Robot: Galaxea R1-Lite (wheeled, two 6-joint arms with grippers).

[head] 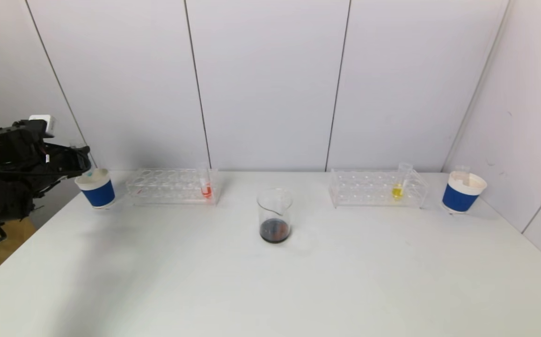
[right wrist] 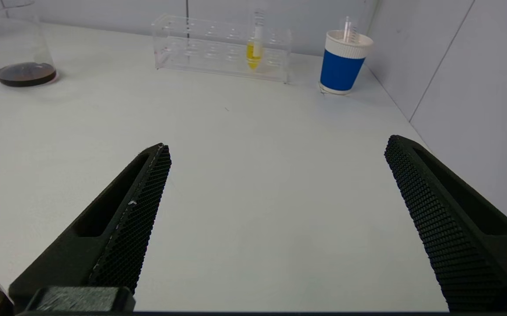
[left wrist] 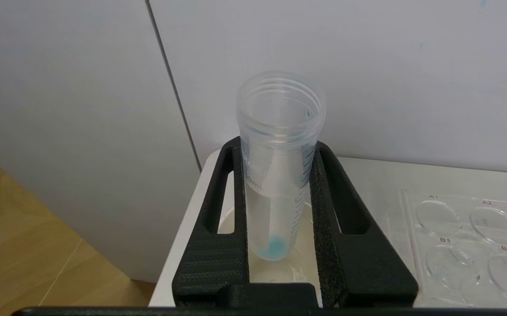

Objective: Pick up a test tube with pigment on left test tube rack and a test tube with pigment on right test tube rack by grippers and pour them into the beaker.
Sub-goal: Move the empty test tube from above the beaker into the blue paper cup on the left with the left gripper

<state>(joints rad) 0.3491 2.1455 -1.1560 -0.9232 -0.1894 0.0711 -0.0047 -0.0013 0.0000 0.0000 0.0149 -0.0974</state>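
From the head camera, the white table (head: 270,290) carries a glass beaker (head: 274,215) in the middle, with dark liquid pooled at its bottom. Toward the far edge on the left stands the left test tube rack (head: 173,186), holding a tube of red pigment (head: 206,187) at its right end. Toward the far edge on the right stands the right test tube rack (head: 377,188), with a tube of yellow pigment (head: 398,186) in it. A blue paper cup (head: 96,188) sits at the far left corner and a second blue cup (head: 461,192) at the far right corner. The left gripper (head: 84,164) hangs above the left corner cup.

In the left wrist view, the left gripper (left wrist: 278,184) is clamped on a clear test tube (left wrist: 278,166), held upright between the two black fingers (left wrist: 343,219). Only a blue trace remains at its tip, which sits over the white inside of the cup (left wrist: 280,267). The rack (left wrist: 468,237) lies just beside it.

In the right wrist view, the right gripper (right wrist: 280,184) has its fingers (right wrist: 130,219) spread wide apart above bare table near the right edge, well apart from the yellow tube (right wrist: 254,48), its rack (right wrist: 220,48), the cup (right wrist: 343,61) holding a clear tube, and the beaker (right wrist: 19,55).
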